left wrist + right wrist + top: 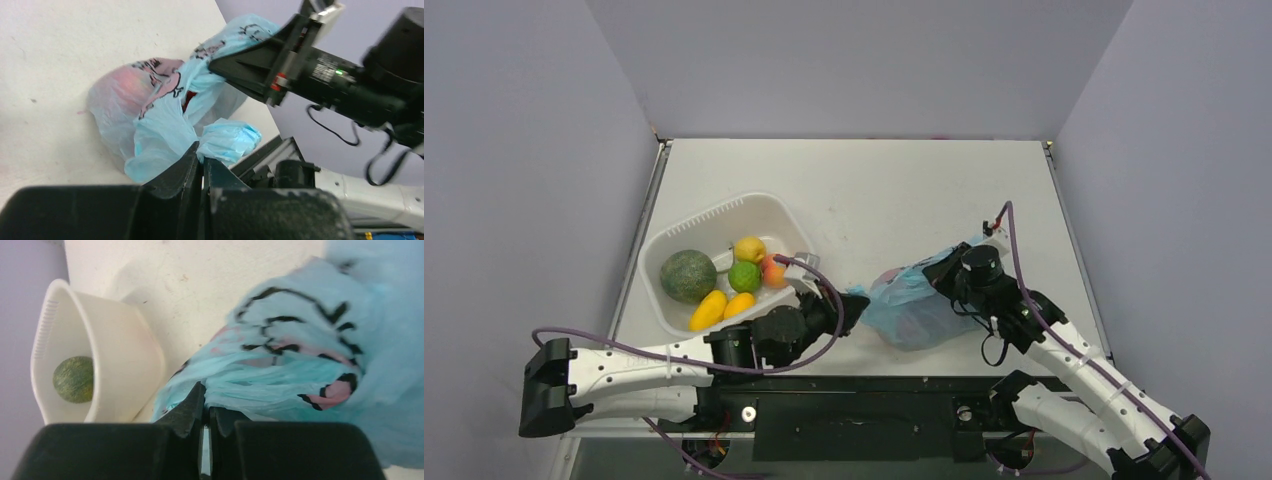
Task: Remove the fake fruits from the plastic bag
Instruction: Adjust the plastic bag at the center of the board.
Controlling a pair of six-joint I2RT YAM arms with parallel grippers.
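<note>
Top external: 2 pincers, 1 bag

Beside the white tub, the left pincer is clamped shut on the plastic bag's left corner; the right pincer is shut on its right fold. Red fake fruits show inside. Best spread gently, lifting — open table lies behind, the near edge close.

We see a white, faintly scuffed counter boxed in by plain lavender-grey panels: a left wall, a far wall and a right wall. Soft, even light.
</note>
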